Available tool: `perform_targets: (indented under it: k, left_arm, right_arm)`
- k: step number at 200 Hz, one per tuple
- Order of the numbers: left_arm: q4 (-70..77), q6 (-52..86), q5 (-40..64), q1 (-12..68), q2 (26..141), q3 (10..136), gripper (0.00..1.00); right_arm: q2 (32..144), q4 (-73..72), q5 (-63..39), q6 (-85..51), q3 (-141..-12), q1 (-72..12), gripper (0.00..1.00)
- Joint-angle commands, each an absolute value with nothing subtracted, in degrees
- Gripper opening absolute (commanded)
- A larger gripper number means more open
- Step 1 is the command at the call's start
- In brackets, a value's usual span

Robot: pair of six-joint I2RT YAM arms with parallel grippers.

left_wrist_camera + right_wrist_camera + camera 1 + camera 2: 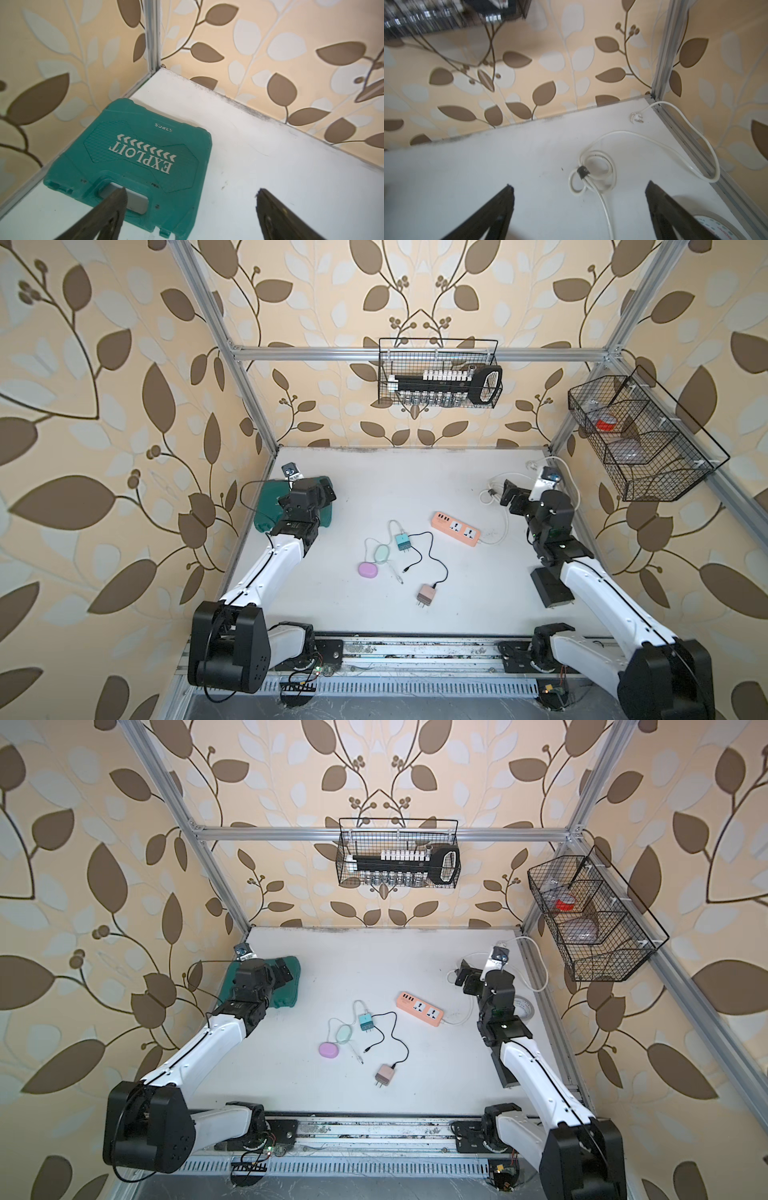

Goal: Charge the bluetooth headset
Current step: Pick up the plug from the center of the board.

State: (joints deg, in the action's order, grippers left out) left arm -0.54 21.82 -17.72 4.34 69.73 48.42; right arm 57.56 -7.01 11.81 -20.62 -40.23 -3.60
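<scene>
Two small oval headset cases lie mid-table in both top views: a purple one [368,569] [328,1049] and a mint-green one [381,553] touching it. A white cable loops round the mint case to a teal charger [402,541]. A pink charger [426,594] trails a black cable [432,556]. Behind them lies an orange power strip [457,528] [420,1008]. My left gripper [328,492] [192,190] hangs open over a green tool case, far left of the cases. Far right, my right gripper [507,490] [579,185] stands open above the strip's coiled white cord [591,172].
The green tool case [266,510] [145,149] sits at the back left corner. A tape roll [708,226] and a black block [550,587] lie along the right edge. Wire baskets [440,373] [640,439] hang on the back and right walls.
</scene>
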Motion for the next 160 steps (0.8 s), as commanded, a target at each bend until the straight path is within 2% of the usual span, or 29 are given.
perform_targets:
  k: [1,32,53,73,85,111,140,160]
  left_arm:
    - [-16.37,30.75,-5.27,3.96,68.47,53.20,0.99]
    - [-21.12,31.58,9.72,3.96,68.40,56.41,0.99]
    - [-24.49,31.91,15.49,4.04,67.32,56.56,0.99]
    - [-26.85,31.60,20.60,4.43,65.31,55.71,0.94]
    - [-29.30,30.75,22.92,4.75,64.55,55.97,0.90]
    - [-32.75,29.72,28.55,6.71,63.30,55.75,0.82]
    - [-35.78,29.26,27.86,14.44,62.76,55.66,0.73]
    - [-36.10,30.48,27.51,20.00,62.84,54.36,0.69]
  right_arm:
    - [54.60,7.03,-0.65,-38.61,-42.87,1.13,1.00]
    - [54.02,10.13,-14.95,-36.79,-45.66,1.70,0.98]
    - [53.77,13.13,-20.86,-37.66,-46.80,1.20,0.87]
    - [54.52,19.02,-23.75,-36.36,-48.72,-0.44,0.81]
    - [54.84,22.83,-24.30,-34.68,-49.95,-2.16,0.76]
    - [54.86,30.19,-21.69,-31.50,-51.53,-7.33,0.72]
    - [57.01,38.06,-21.68,-29.67,-51.41,-10.77,0.63]
    - [57.07,41.24,-20.75,-28.83,-50.37,-13.41,0.61]
